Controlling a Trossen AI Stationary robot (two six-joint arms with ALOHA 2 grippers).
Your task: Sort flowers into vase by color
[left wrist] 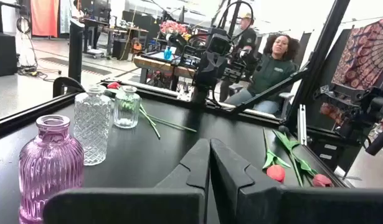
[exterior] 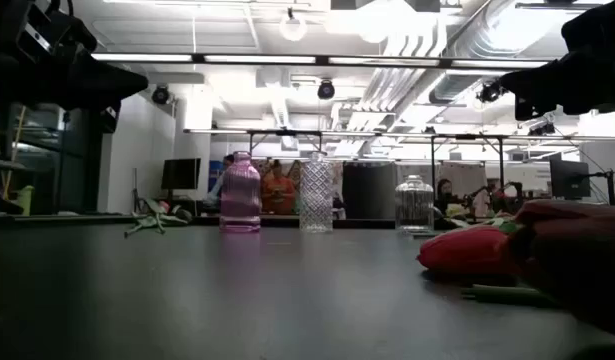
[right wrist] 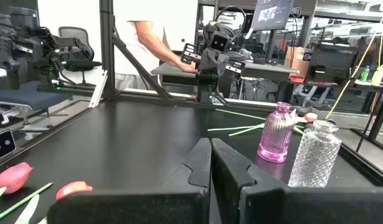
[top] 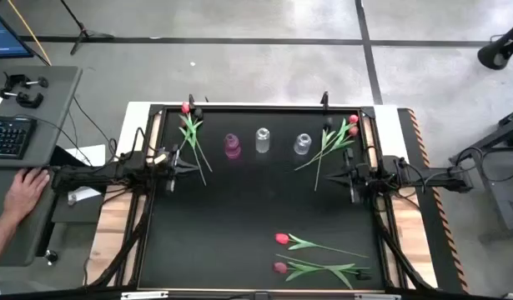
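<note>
Illumination is bright and even, supplied by overhead ceiling fixtures that appear in the low view toward 12 o'clock, where they bloom to white. The matte black surface returns a broad, soft sheen rather than hard glare, and shadows on it are faint. In the low view, the red flower head at 3 o'clock lies close to the lens and is heavily out of focus. The glass vases show small highlights. Wrist views render near fingers slightly soft.
</note>
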